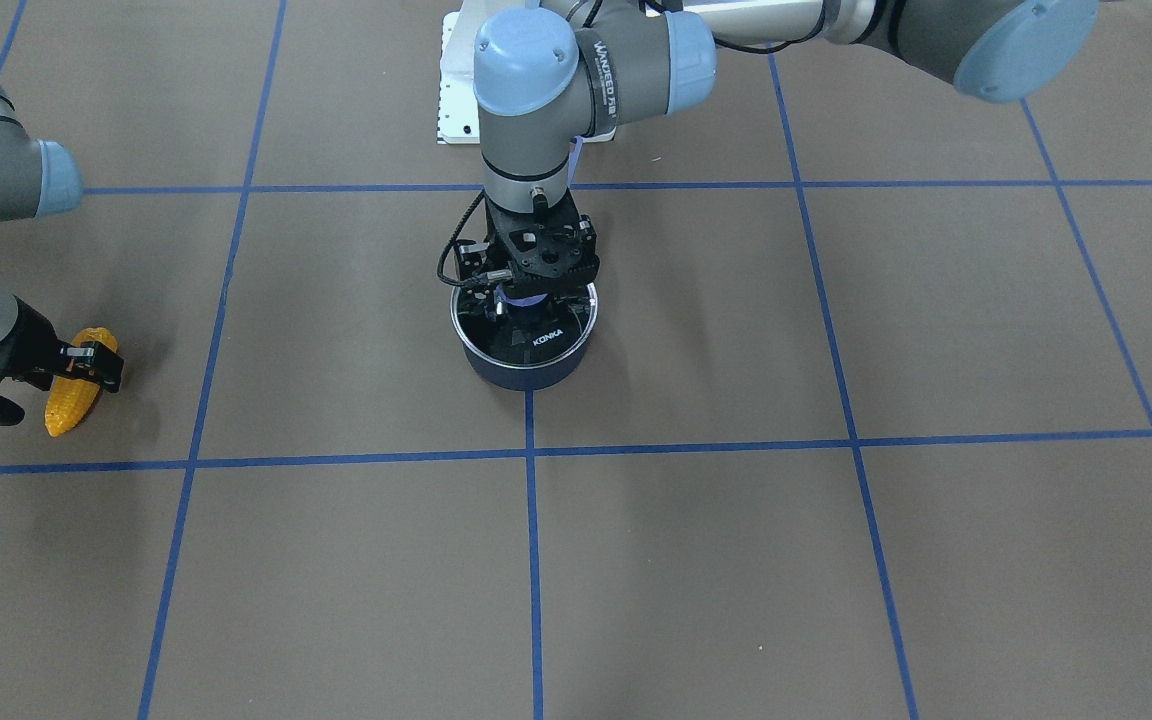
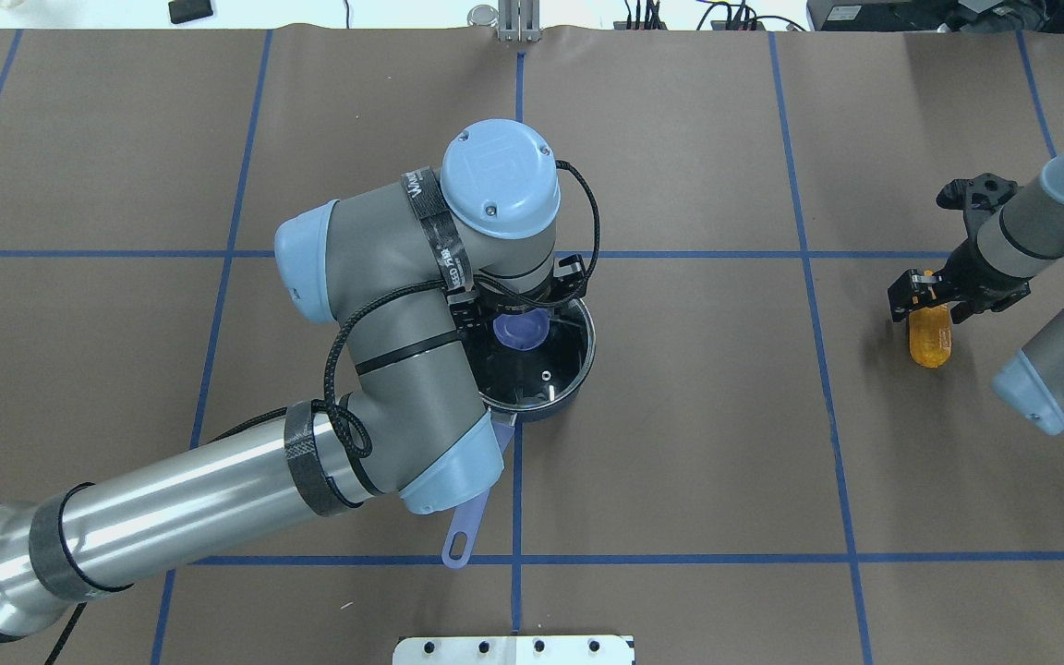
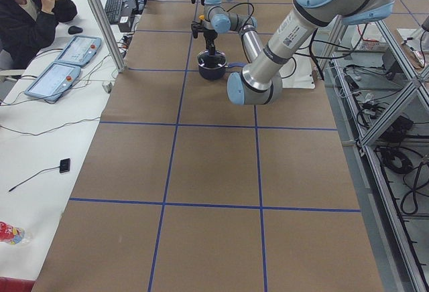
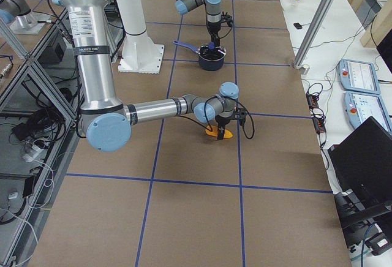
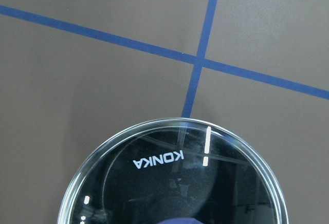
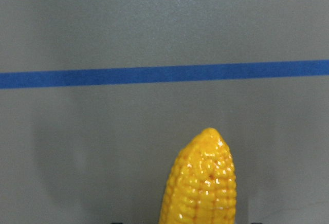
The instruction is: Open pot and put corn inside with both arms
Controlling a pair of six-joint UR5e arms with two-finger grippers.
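- Two arms: the left arm (image 2: 375,388) reaches over the middle of the table; the right arm (image 2: 1040,231) is low at the table's side.
- One pot (image 1: 526,372), round and dark blue, stands on one of the tape lines (image 1: 532,560). One long purple handle (image 2: 464,536) sticks out from it.
- One lid (image 1: 546,340) of clear glass with a metal rim and the word KONKA sits on the pot. It has one purple knob (image 1: 519,296) at its centre.
- The left gripper (image 1: 526,298) points straight down, its jaws on either side of the knob. Whether they grip it cannot be told. The left arm hides much of the pot from overhead.
- One corn cob (image 1: 71,405), yellow-orange, bumpy with kernels and tapered to a blunt tip, is well apart from the pot, near a tape line.
- The right gripper (image 1: 96,365) is at the corn's thick end, one jaw on each side. Whether they press on it cannot be told.
- The table (image 1: 736,560) is covered in dull brown paper, divided into squares by blue tape.
- One white base plate (image 1: 456,90) lies behind the pot.
- One seated person (image 3: 27,11) and two control tablets (image 3: 77,49) are at the side bench.
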